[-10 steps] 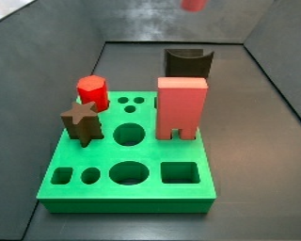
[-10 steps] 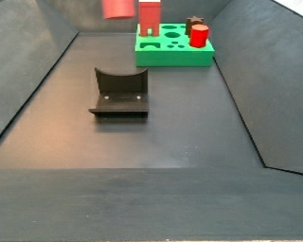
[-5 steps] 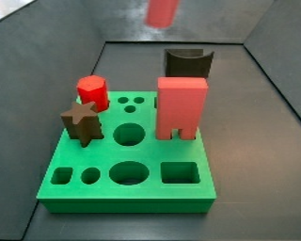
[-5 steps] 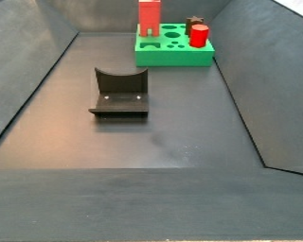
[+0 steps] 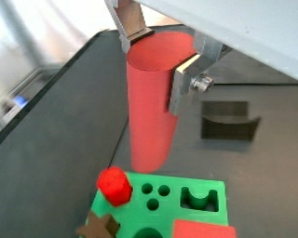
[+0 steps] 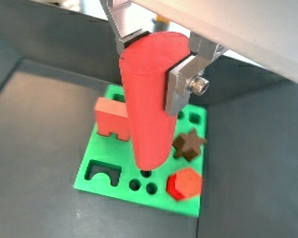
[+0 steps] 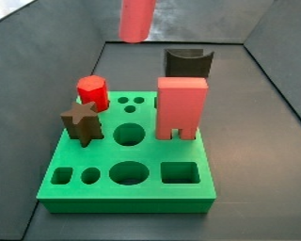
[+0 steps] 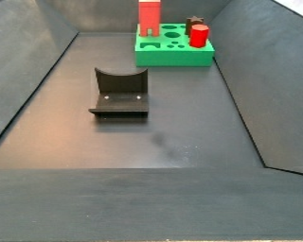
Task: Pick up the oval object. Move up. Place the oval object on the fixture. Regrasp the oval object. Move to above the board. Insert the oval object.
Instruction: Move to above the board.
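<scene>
Both wrist views: the gripper (image 5: 160,51) pinches the rod (image 5: 153,102) near its top, hanging upright over the board (image 6: 115,158) (probably lining up for insertion). Side view: rod (image 7: 136,19) above the board (image 7: 128,179), fixture (image 7: 187,63) behind it empty.

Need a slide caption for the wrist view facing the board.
Tool shut on the upright oval object, held above the green board.

The gripper (image 6: 155,58) hangs above the large green slab board (image 7: 179,193), its jaws closed on the long light-red oval rod (image 6: 152,102), which points down at the board. On the board stand a red arch block (image 7: 182,106), a short red peg (image 7: 93,91) and a brown star peg (image 7: 80,120). The dark notched fixture (image 8: 120,92) sits on the floor well apart from the board.
</scene>
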Available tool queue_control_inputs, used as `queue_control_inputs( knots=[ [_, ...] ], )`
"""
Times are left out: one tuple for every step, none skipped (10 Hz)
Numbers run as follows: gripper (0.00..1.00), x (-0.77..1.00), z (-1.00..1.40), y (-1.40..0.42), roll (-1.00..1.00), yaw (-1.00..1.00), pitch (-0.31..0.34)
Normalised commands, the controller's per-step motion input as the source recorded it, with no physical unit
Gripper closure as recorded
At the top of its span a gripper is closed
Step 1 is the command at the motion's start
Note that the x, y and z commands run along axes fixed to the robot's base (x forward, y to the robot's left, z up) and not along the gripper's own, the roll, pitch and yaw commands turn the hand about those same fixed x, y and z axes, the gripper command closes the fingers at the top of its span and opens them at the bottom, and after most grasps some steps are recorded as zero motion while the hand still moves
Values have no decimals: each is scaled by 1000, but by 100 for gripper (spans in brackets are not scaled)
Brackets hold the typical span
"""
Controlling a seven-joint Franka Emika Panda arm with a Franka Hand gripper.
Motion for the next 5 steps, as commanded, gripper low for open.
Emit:
queue_control_inputs(
  knots=[
    [100, -68, 3, -2, -190, 1000, -224],
    [100, -67, -1, 5, -170, 1000, -264],
    [100, -62, -2, 8, -160, 1000, -283],
    [100, -56, 0, 13, -146, 1000, -315],
    [100, -52, -1, 14, -120, 994, -358]
  ],
)
